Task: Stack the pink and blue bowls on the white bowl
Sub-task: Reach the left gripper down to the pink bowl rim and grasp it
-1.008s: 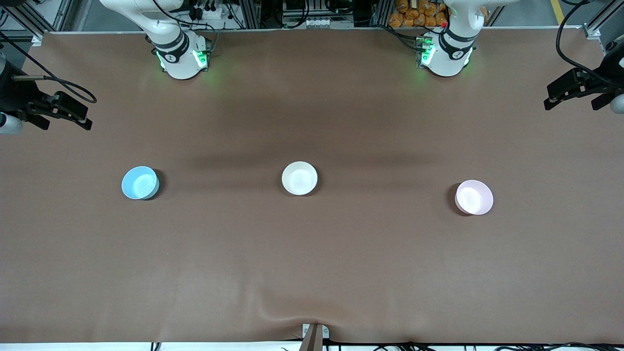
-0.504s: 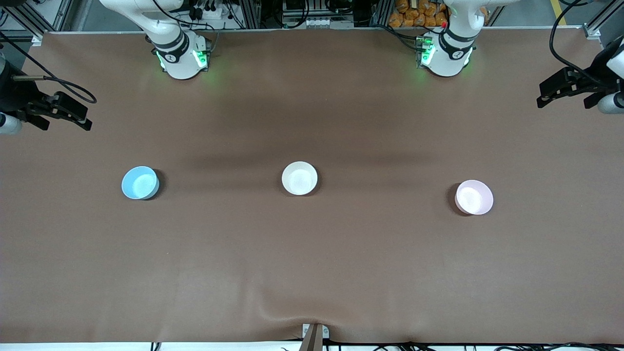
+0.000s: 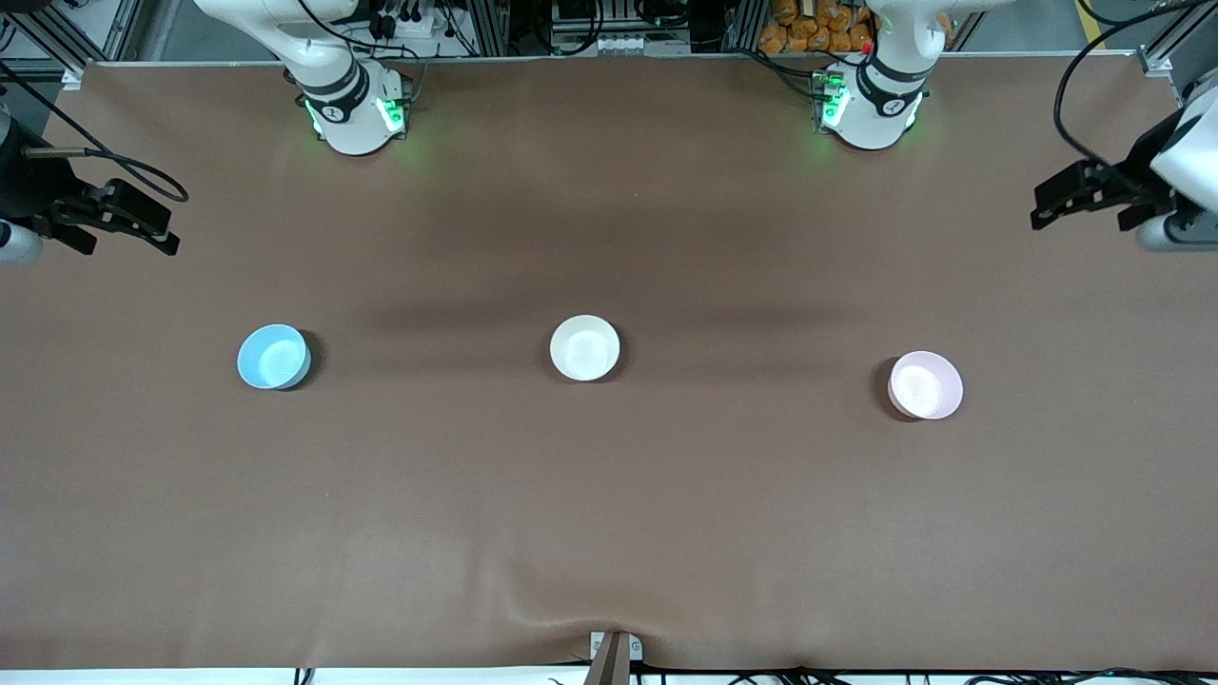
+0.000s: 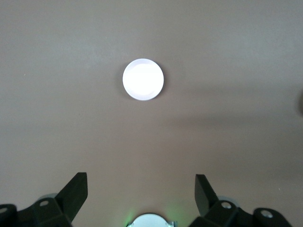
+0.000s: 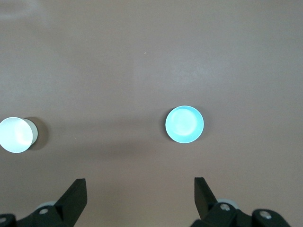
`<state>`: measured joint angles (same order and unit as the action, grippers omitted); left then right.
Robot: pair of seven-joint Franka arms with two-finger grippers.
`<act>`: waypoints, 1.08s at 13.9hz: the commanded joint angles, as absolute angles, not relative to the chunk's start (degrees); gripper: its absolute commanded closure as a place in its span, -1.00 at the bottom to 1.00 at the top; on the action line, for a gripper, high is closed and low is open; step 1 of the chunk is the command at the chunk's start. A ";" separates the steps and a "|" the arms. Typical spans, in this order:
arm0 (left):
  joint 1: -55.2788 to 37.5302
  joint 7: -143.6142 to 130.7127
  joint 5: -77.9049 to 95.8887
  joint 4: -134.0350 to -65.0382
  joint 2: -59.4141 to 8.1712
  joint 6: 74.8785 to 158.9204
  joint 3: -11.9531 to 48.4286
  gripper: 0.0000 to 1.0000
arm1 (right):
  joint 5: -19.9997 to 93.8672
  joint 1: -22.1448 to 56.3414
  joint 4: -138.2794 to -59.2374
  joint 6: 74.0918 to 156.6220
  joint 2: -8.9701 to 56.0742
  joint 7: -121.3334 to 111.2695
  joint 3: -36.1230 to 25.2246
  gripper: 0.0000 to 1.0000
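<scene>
While pink bowl point(image 3: 925, 384) sits untouched, left gripper point(image 3: 1047, 198) and right gripper point(image 3: 164, 232) hover high, wide open, empty.

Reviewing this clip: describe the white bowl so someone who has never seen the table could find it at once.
On the brown table, three small bowls sit spread in a rough row, all apart. The white bowl is the middle one, between the blue bowl toward the right arm's end and the pink bowl toward the left arm's end. It alone is plain white, empty, with a glossy inside.
</scene>
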<state>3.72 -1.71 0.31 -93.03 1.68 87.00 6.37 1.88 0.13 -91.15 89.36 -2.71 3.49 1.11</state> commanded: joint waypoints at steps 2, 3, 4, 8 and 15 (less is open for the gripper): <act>5.88 -0.88 0.44 -103.51 2.29 99.19 6.50 -1.00 | 1.41 -0.09 -91.14 89.47 -2.99 4.13 1.41 -1.00; 6.67 -0.70 0.44 -107.19 2.37 103.67 6.50 -1.00 | 1.41 -0.09 -91.14 89.47 -2.99 4.13 1.41 -1.00; 7.38 -0.70 0.44 -110.45 2.29 107.71 6.59 -1.00 | 1.41 -0.17 -91.14 89.47 -2.90 4.13 1.41 -1.00; 7.47 -0.70 0.53 -122.67 2.11 124.24 6.59 -1.00 | 1.41 -0.09 -91.14 89.56 -2.90 4.13 1.41 -1.00; 12.30 -0.26 0.44 -128.41 -6.92 142.10 6.59 -1.00 | 1.41 -0.09 -91.14 89.56 -2.99 4.13 1.41 -1.00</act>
